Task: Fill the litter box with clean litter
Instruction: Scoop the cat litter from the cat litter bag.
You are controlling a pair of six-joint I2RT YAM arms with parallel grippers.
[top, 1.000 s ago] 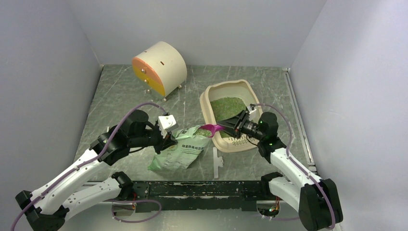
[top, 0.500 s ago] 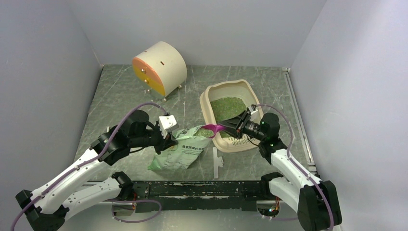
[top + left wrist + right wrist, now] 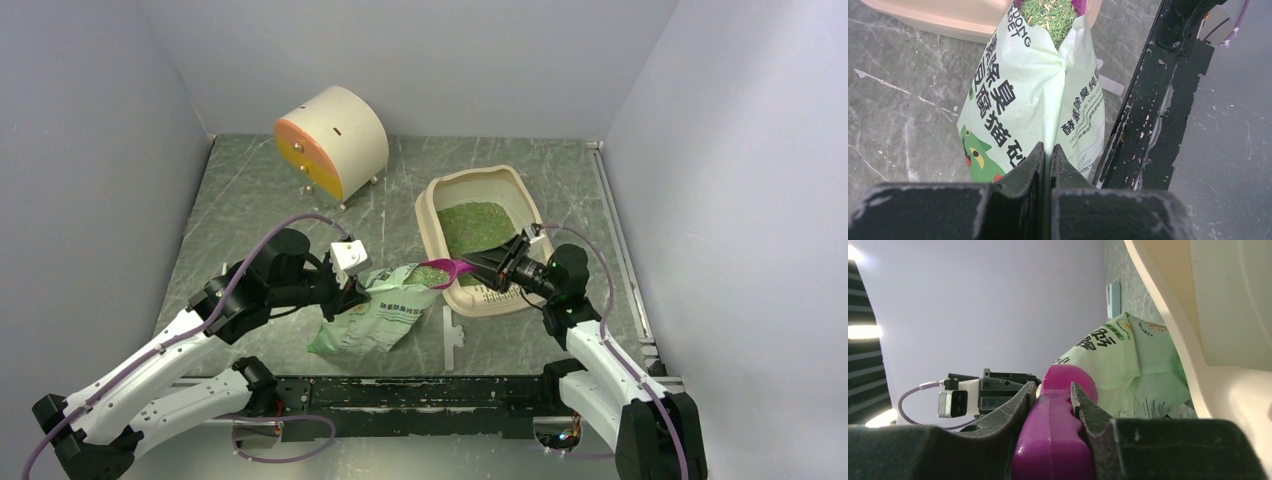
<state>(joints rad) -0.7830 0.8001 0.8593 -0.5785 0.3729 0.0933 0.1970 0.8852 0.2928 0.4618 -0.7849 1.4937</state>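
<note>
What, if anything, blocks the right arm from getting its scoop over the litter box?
Probably nothing, so yes: the right gripper is shut on the magenta scoop, its loaded bowl at the bag mouth right beside the litter box rim. Nothing stands between them; the left gripper holds the bag's far side.

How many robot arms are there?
2. The left arm reaches from the near left, jaws pinching the green bag. The right arm reaches from the near right, holding the magenta scoop at the bag's mouth. None look hidden.

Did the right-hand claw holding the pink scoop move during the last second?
Yes. The right gripper, shut on the magenta scoop, drew back rightward across the litter box's near end.
</note>
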